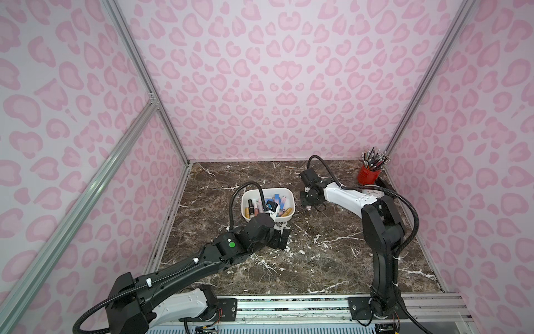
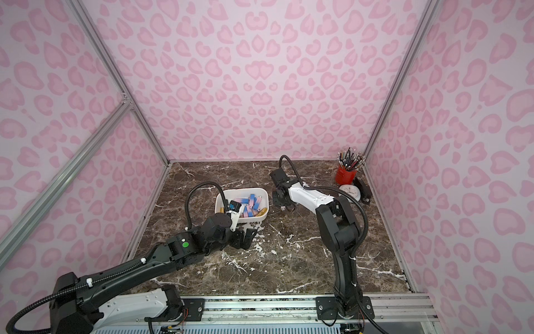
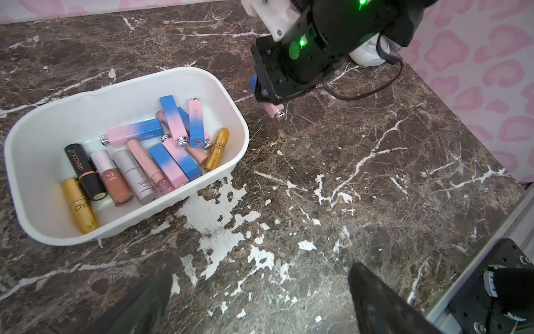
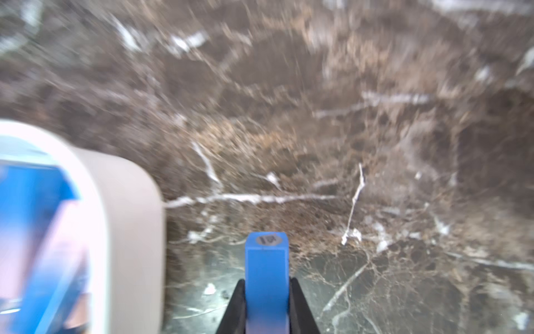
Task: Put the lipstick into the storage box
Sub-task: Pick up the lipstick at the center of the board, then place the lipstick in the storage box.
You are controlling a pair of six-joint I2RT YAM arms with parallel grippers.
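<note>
Beside the storage box (image 3: 173, 202): right gripper (image 4: 267, 284) clamped on lipstick (image 4: 267, 257)

Up front, left gripper (image 3: 260, 303) hangs wide open with nothing in it, over the marble tabletop (image 3: 375, 188), just short of the box. The white box holds many other tubes (image 3: 130, 173), lying flat. Just past its side wall, outside it, the right gripper's jaws press both sides of the blue-to-pink lipstick, low over the marble; contact with the table unclear. Far corner: red pen cup (image 1: 368, 175), white clock (image 1: 372, 192).

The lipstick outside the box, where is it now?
The lipstick is clamped in the right gripper, just outside the storage box, to the right of the box in both top views.
</note>
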